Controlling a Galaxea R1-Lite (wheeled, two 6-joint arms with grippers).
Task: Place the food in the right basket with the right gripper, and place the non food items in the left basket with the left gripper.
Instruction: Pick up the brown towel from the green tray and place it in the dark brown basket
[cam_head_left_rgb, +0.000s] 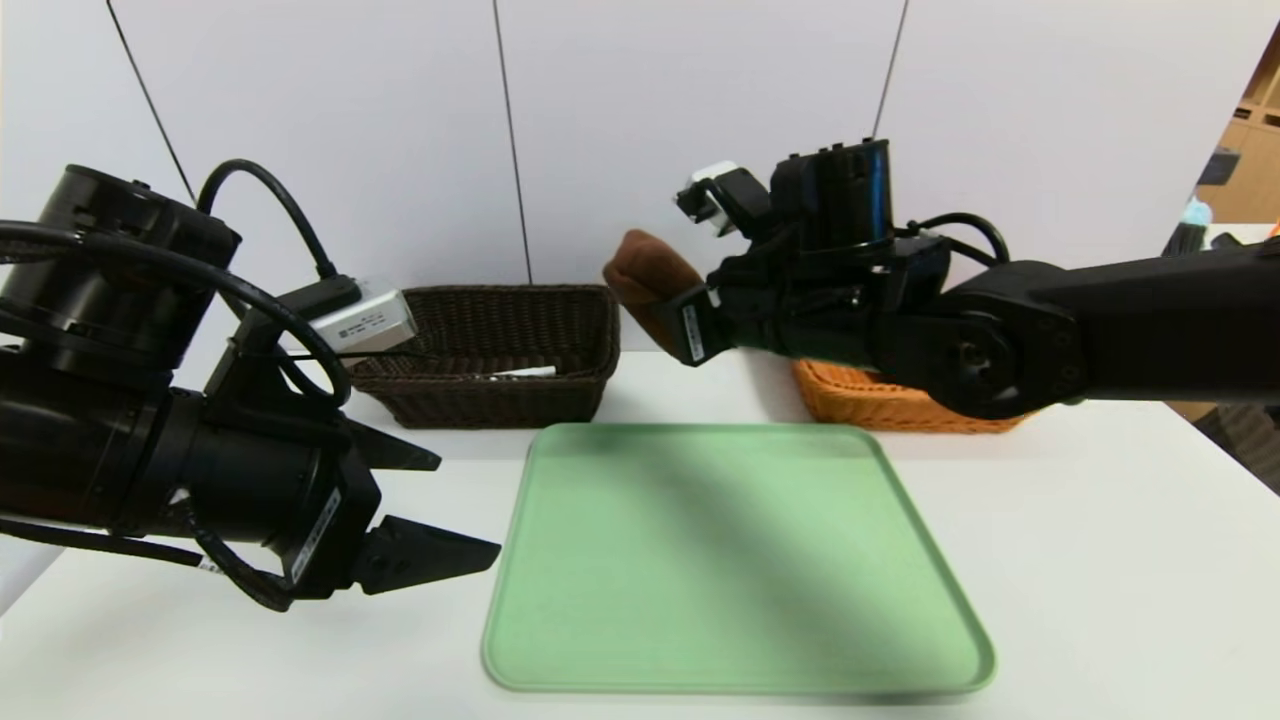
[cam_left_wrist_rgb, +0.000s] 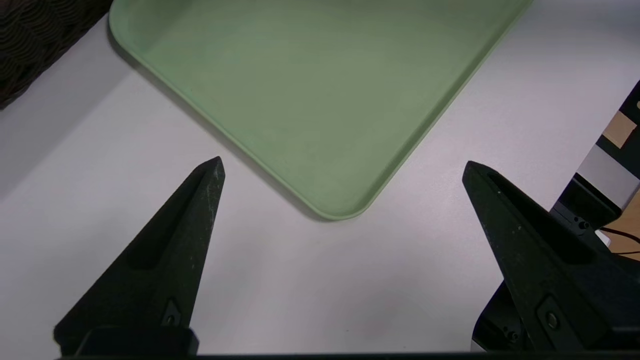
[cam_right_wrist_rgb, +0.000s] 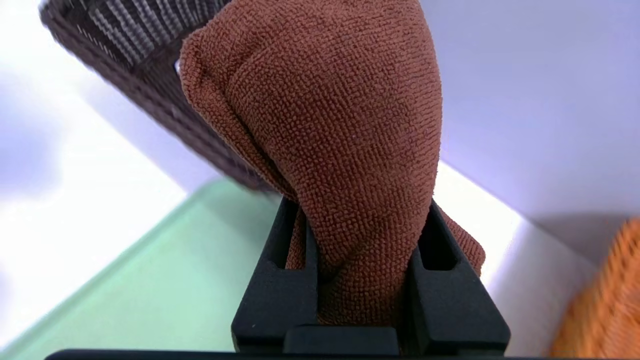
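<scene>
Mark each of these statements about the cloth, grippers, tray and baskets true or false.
1. The right gripper grips the brown cloth. True.
2. The left gripper is clamped on an object. False: its jaws are open with nothing between them.
3. The green tray holds several items. False: it is empty.
4. The dark basket is on the robot's left, the orange one on its right. True.
5. The cloth lies inside the orange basket. False: it is held up in the air.

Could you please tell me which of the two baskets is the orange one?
The basket on the robot's right, beyond the tray's far right corner; the other basket is dark brown.
</scene>
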